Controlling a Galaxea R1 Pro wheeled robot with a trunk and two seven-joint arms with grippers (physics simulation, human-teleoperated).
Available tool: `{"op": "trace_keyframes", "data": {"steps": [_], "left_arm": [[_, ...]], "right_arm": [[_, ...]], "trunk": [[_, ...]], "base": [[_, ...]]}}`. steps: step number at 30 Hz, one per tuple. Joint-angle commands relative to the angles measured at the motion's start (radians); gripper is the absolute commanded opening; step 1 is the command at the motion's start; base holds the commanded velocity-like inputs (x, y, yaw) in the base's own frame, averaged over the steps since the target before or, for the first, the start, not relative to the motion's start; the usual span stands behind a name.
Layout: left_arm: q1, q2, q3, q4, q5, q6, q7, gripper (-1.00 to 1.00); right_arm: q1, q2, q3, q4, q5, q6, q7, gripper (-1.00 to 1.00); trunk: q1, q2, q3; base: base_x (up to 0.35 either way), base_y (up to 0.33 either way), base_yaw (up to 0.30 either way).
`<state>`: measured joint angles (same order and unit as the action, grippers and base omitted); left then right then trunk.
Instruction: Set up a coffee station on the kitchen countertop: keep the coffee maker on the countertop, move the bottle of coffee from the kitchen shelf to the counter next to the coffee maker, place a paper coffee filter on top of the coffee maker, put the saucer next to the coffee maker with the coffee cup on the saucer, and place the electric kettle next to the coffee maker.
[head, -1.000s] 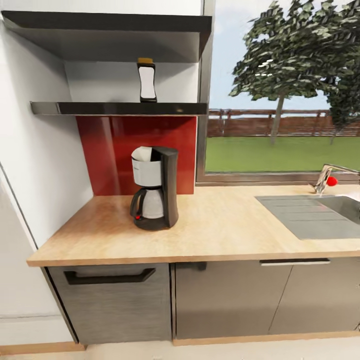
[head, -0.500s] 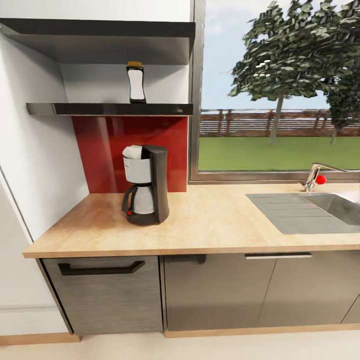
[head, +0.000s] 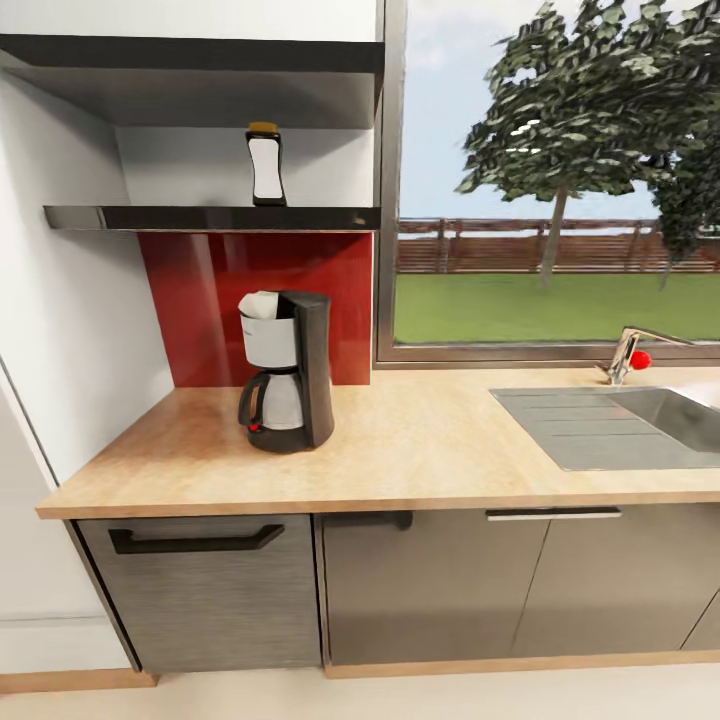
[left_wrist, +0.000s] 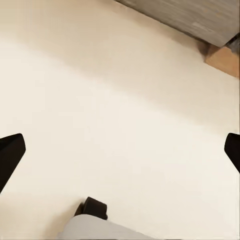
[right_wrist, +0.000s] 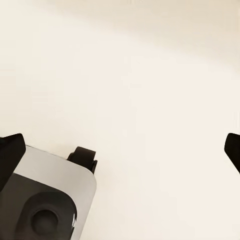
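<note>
Robot faces the worktop (head: 450, 450); coffee maker (head: 285, 370) stands at its left end with a white paper filter (head: 258, 303) apparently already on top. Coffee bottle (head: 265, 163) sits upright on the shelf (head: 210, 217) above. Likely next: reach high, grip the bottle mid-body, keep it upright. Left end effector (left_wrist: 120, 150) and right end effector (right_wrist: 120, 147) hang spread open over the floor. Saucer, cup, kettle unseen; filter hard to make out.

Coffee maker (head: 285, 372) upright (filter (head: 262, 304) atop) on countertop (head: 430, 450)
</note>
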<state>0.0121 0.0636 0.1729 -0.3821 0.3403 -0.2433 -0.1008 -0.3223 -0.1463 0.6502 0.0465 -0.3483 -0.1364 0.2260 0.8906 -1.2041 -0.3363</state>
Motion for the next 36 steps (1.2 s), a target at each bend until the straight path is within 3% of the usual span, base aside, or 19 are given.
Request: {"op": "trace_keyframes", "data": {"steps": [1, 8, 11, 14, 17, 18, 22, 23, 24, 25, 26, 29, 34, 36], "left_arm": [[0.0, 0.0, -0.016, -0.032, 0.01, 0.015, -0.014, 1.0], [0.0, -0.001, -0.179, -0.216, 0.011, 0.143, -0.019, 1.0], [0.0, -0.002, -0.28, -0.352, 0.011, 0.243, -0.02, 1.0], [0.0, -0.003, -0.317, -0.441, 0.012, 0.301, -0.02, 1.0], [0.0, -0.005, -0.344, -0.589, 0.012, 0.392, -0.02, 1.0], [0.0, -0.005, -0.355, -0.777, 0.013, 0.501, -0.021, 1.0], [0.0, -0.01, -0.393, -1.003, 0.014, 0.65, -0.071, 1.0], [0.0, -0.041, -0.413, -1.101, 0.015, 0.74, -0.173, 1.0], [-0.009, -0.071, -0.42, -1.139, 0.014, 0.799, -0.256, 1.0], [-0.03, -0.088, -0.423, -1.155, 0.014, 0.835, -0.297, 1.0], [-0.093, -0.112, -0.425, -1.168, 0.014, 0.894, -0.333, 1.0], [-0.185, -0.139, -0.427, -1.177, 0.015, 0.979, -0.357, 1.0], [-0.378, -0.223, -0.427, -1.18, 0.015, 1.137, -0.389, 1.0], [-0.407, -0.234, -0.428, -1.18, 0.015, 1.157, -0.396, 1.0]], "right_arm": [[-0.001, 0.001, 0.008, 0.004, -0.011, -0.007, 0.007, 1.0], [-0.001, 0.0, 0.008, 0.004, -0.01, -0.007, 0.007, 1.0], [-0.002, -0.001, 0.008, 0.004, -0.011, -0.007, 0.007, 1.0], [-0.001, -0.001, 0.008, 0.004, -0.011, -0.007, 0.007, 1.0], [-0.002, -0.001, 0.008, 0.004, -0.011, -0.007, 0.007, 1.0], [-0.002, -0.001, 0.008, 0.004, -0.011, -0.008, 0.006, 1.0], [-0.002, -0.004, 0.008, 0.004, -0.011, -0.008, 0.006, 1.0], [-0.002, -0.004, 0.008, 0.004, -0.011, -0.008, 0.006, 1.0], [-0.002, -0.004, 0.008, 0.004, -0.011, -0.008, 0.006, 1.0], [-0.001, -0.004, 0.008, 0.004, -0.011, -0.008, 0.006, 1.0], [-0.002, -0.004, 0.008, 0.004, -0.011, -0.008, 0.006, 1.0], [-0.002, -0.004, 0.008, 0.004, -0.011, -0.008, 0.006, 1.0], [-0.002, -0.004, 0.008, 0.004, -0.011, -0.008, 0.006, 1.0], [-0.002, -0.004, 0.008, 0.004, -0.011, -0.008, 0.006, 1.0]], "trunk": [[0.0, -0.001, -0.001], [0.0, -0.001, -0.001], [0.0, -0.001, -0.001], [0.0, -0.001, -0.001], [0.0, -0.001, -0.001], [0.0, -0.001, -0.001], [0.0, -0.001, -0.001], [0.0, -0.001, -0.001], [0.0, -0.001, -0.001], [0.0, -0.001, -0.001], [0.0, -0.001, -0.001], [0.0, -0.001, -0.001], [0.0, -0.001, -0.001], [0.0, -0.001, -0.001]], "base": [[0.0, 0.0, 0.0], [0.0, 0.0, 0.0], [0.0, 0.0, 0.0], [0.0, 0.0, 0.0], [0.0, 0.0, 0.0], [0.0, 0.0, 0.0], [0.0, 0.0, 0.0], [0.0, 0.0, 0.0], [0.0, 0.0, 0.0], [0.0, 0.0, 0.0], [0.0, 0.0, 0.0], [0.0, 0.0, 0.0], [0.0, 0.0, 0.0], [0.0, 0.0, 0.0]]}}
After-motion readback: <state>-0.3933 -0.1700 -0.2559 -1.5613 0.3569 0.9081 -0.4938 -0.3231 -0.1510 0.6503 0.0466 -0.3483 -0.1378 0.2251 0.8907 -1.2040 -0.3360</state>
